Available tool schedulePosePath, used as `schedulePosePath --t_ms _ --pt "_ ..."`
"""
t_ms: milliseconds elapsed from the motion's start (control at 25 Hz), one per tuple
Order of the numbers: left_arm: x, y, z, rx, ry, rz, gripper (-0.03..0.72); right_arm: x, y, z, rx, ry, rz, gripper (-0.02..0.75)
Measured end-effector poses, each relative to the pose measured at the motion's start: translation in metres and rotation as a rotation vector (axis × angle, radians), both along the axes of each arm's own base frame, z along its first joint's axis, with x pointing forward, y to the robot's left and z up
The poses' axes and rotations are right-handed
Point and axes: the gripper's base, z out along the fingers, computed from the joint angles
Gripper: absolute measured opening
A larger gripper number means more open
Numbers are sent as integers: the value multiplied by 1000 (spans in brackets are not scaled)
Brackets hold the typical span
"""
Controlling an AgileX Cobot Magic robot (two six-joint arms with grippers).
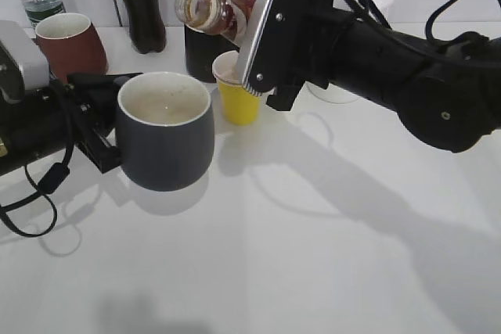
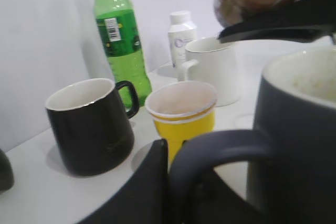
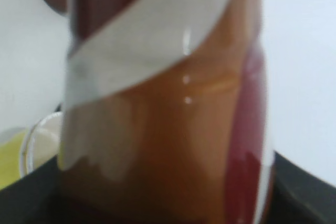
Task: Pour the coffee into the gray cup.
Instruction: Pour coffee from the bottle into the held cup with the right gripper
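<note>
- Pouring step: the right claw (image 1: pixel 258 44) grips the coffee bottle (image 1: pixel 215 9), tipped with its open mouth at nine o'clock.
- The left claw (image 1: pixel 98 127) pinches the handle of the gray cup (image 1: pixel 166 132), lifted off the bench (image 1: pixel 313 256).
- The cup sits at seven o'clock from the mouth, not yet under it; next, bring them together and tip further.

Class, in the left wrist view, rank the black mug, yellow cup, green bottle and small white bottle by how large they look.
1. Green bottle, tallest though its top is cut off.
2. Black mug.
3. Yellow cup, close to the mug; nearness to the camera makes this pair unsure.
4. White bottle, smallest, but it stands farthest back.
</note>
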Motion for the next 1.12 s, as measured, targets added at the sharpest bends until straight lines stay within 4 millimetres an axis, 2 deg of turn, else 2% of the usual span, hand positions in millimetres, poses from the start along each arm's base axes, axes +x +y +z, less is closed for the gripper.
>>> schedulePosePath --t_ms 1120 --pt "-4 -8 0 -6 11 -37 42 0 0 0 -262 -237 32 528"
